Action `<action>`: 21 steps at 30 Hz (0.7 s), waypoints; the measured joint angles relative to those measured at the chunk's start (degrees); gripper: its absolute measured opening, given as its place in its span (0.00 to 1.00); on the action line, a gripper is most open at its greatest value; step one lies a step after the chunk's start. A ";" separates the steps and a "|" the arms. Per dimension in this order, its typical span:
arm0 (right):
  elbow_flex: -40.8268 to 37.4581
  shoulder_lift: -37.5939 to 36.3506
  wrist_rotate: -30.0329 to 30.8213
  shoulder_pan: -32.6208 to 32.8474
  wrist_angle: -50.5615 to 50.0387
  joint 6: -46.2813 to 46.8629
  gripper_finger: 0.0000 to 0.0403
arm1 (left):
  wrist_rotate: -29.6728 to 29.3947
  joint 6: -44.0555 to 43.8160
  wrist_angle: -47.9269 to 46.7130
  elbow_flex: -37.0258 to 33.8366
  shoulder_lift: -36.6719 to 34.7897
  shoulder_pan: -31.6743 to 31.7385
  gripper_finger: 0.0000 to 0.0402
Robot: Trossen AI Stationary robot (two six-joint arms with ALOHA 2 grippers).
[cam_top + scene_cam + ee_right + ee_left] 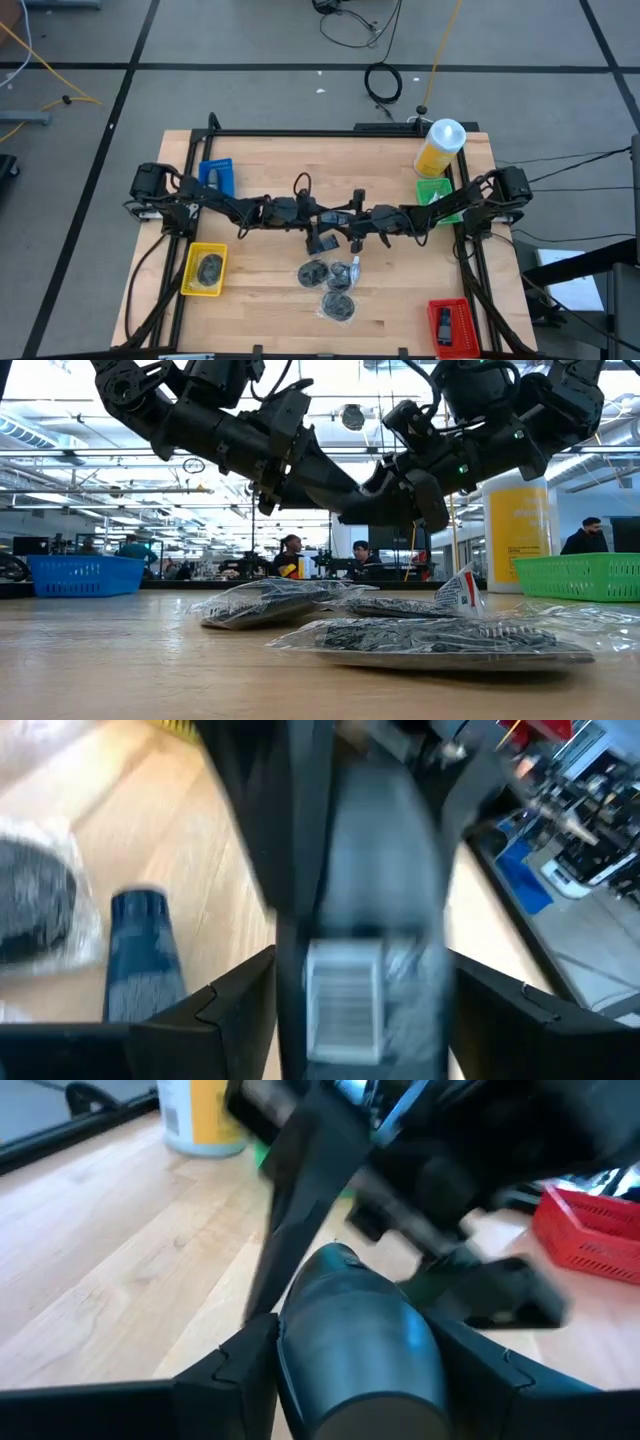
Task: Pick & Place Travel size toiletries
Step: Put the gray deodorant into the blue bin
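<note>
Both arms meet above the table's middle, lifted off the wood. My left gripper (pixel 322 240) is shut on a glossy grey-blue toiletry (pixel 350 1345). My right gripper (pixel 355 238) is opening around a grey toiletry tube with a barcode label (pixel 345 995). I cannot tell whether these are one piece or two. Another small tube (pixel 353 268) with a dark blue cap (pixel 140 915) lies on the table beside clear bags of dark bundles (pixel 313 272), just below the grippers. My left gripper pinches the grey-blue toiletry between its two fingers, one on each side of the rounded body (pixel 300 1330). The piece is lifted clear of the table. Which end it holds does not show. My right gripper is letting go of the grey tube between its two fingers, near the barcode label (pixel 345 1010). The tube runs along the fingers and out ahead of them, clear of the table. The far end is lost against the other arm.
Yellow bin (pixel 205 270) near the left edge holds a dark bundle. Blue bin (pixel 215 175) sits far left, green bin (pixel 435 192) far right beside a yellow-and-white canister (pixel 440 148), red bin (pixel 450 325) near right with a black gadget. Another bagged bundle (pixel 338 305) lies near the front.
</note>
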 joint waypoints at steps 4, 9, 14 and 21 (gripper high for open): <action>-0.04 0.16 1.96 0.00 -1.75 1.15 0.69 | -2.01 0.48 -3.17 0.15 -0.05 -0.23 0.48; -0.04 -0.79 6.67 0.02 -5.10 1.28 0.80 | -8.32 -0.54 -14.40 0.11 -3.10 -1.23 0.51; -0.04 -4.51 9.31 0.00 -10.21 2.12 0.85 | -16.68 -6.35 -33.45 0.09 -11.80 -3.55 0.50; -0.04 -8.13 9.20 0.00 -13.66 5.00 0.84 | -24.13 -26.40 -62.07 0.07 -26.83 -6.10 0.51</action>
